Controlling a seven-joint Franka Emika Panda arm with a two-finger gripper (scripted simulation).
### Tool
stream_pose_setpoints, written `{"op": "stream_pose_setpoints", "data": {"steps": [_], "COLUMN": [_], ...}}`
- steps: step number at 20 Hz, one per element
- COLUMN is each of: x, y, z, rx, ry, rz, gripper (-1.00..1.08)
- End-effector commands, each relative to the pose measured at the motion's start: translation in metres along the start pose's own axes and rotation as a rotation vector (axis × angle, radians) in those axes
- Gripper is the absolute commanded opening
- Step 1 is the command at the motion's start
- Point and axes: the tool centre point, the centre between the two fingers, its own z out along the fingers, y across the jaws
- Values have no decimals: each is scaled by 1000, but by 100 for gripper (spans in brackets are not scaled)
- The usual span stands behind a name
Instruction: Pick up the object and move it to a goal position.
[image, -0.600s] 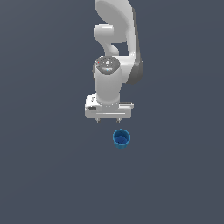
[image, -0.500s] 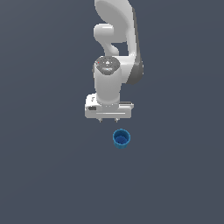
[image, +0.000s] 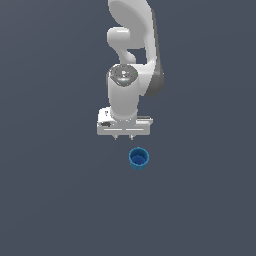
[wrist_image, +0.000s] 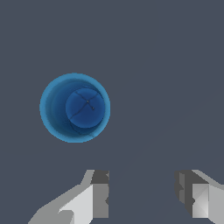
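The object is a small blue cup (image: 139, 158) standing upright on the dark grey floor, its round rim facing up. In the wrist view the cup (wrist_image: 75, 107) shows its open mouth and darker bottom. My gripper (image: 124, 137) hangs above the floor, just behind the cup and a little toward the exterior view's left, apart from it. Its two fingers (wrist_image: 97, 197) are spread wide with nothing between them; the gripper (wrist_image: 142, 194) is open and the cup lies off to one side of the gap.
The white arm (image: 131, 55) rises behind the gripper. Plain dark grey floor (image: 60, 200) lies all around the cup; no other objects show.
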Motion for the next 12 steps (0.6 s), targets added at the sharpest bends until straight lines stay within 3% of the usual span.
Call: {"op": "stream_pose_setpoints", "data": {"steps": [1,12], "x": [1,21], "y": [0,-7], "z": [0,5], "rx": [0,12], "ry": [-3,-51], "rz": [4,80], "gripper": [28,28]}}
